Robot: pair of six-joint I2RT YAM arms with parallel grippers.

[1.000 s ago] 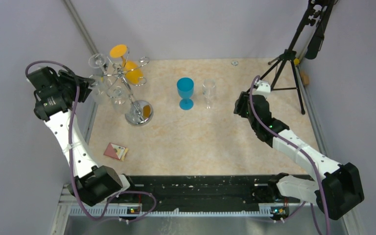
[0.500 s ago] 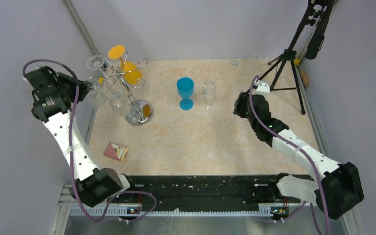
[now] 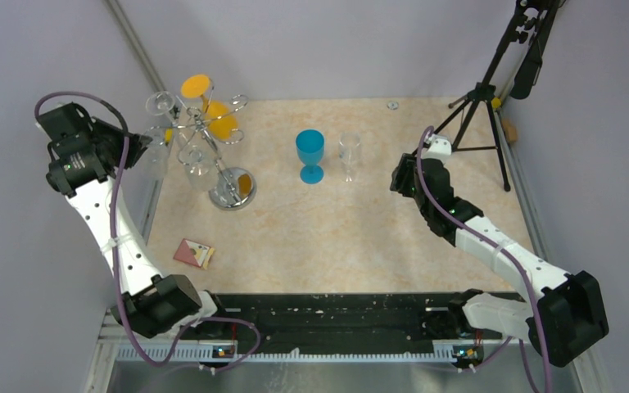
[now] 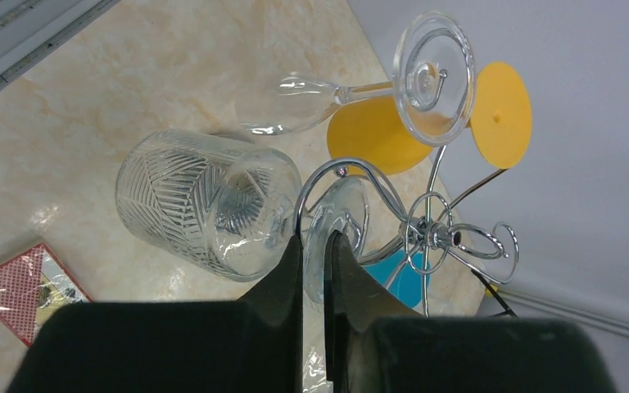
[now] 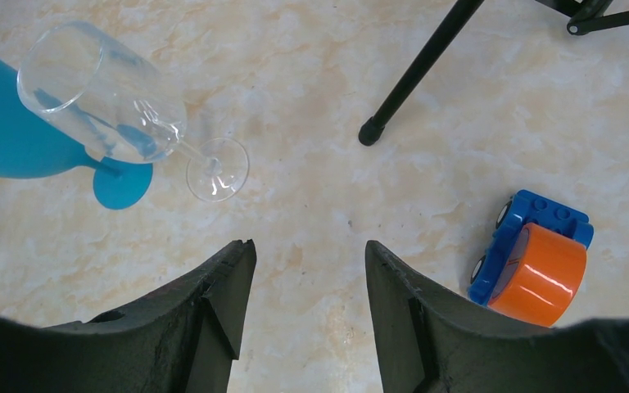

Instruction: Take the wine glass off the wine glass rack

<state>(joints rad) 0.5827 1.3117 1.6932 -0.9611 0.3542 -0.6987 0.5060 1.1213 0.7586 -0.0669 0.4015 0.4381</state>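
Observation:
The chrome wine glass rack (image 3: 232,190) stands at the back left; its hub (image 4: 430,233) shows in the left wrist view. My left gripper (image 3: 135,147) (image 4: 315,246) is shut on the round foot of a clear patterned wine glass (image 4: 196,201) (image 3: 154,155), which lies sideways left of the pole. A curled rack arm (image 4: 344,166) arcs over the foot; I cannot tell if the stem is still inside it. A plain clear glass (image 4: 295,90), an orange glass (image 4: 377,135) and another clear glass (image 3: 199,168) hang on the rack. My right gripper (image 3: 405,176) (image 5: 309,254) is open and empty.
A blue goblet (image 3: 310,154) and a clear glass (image 3: 348,155) stand mid-table. A black tripod (image 3: 483,106) stands back right, with a blue and orange toy (image 5: 532,262) by its leg. A red card packet (image 3: 192,254) lies front left. The left wall is close behind my left arm.
My left gripper has closed on the foot of the patterned glass. The right arm has not moved.

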